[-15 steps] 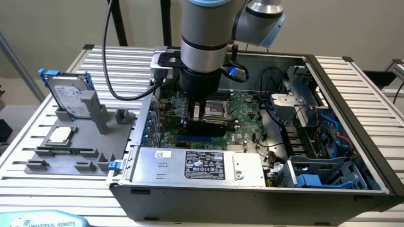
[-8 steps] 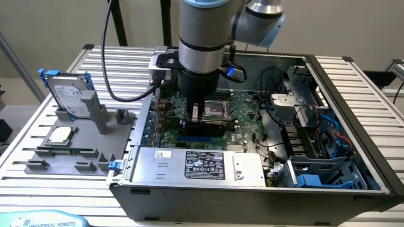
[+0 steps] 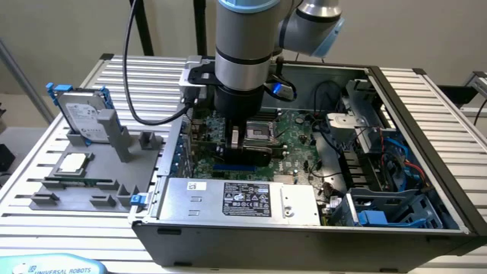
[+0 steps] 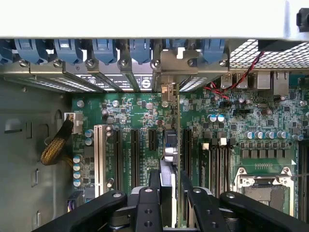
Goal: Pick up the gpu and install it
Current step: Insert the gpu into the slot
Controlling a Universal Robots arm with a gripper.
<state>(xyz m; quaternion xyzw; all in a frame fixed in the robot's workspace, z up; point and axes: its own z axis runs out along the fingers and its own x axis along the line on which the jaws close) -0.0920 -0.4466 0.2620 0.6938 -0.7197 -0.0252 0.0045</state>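
My gripper point(image 3: 242, 145) is lowered into the open computer case point(image 3: 426, 114), just over the green motherboard point(image 3: 293, 134). In the wrist view the gripper point(image 4: 172, 186) is shut on the gpu point(image 4: 169, 154), a thin card seen edge-on between the black fingers point(image 4: 153, 193). The card stands upright over the expansion slots point(image 4: 135, 150). It runs from the fingers toward the case's back wall, and its silver bracket point(image 4: 167, 87) sits at the slot openings under the blue clips point(image 4: 104, 48). Whether its lower edge is seated in a slot, I cannot tell.
On the slatted table at the exterior view's left, a grey holder point(image 3: 114, 142) carries a silver hard drive with blue rails point(image 3: 80, 114) and a square processor chip point(image 3: 72, 164). Inside the case are the power supply point(image 3: 243, 197), the processor socket point(image 4: 263, 179), cables point(image 4: 55, 145) and a blue drive cage point(image 3: 388, 214).
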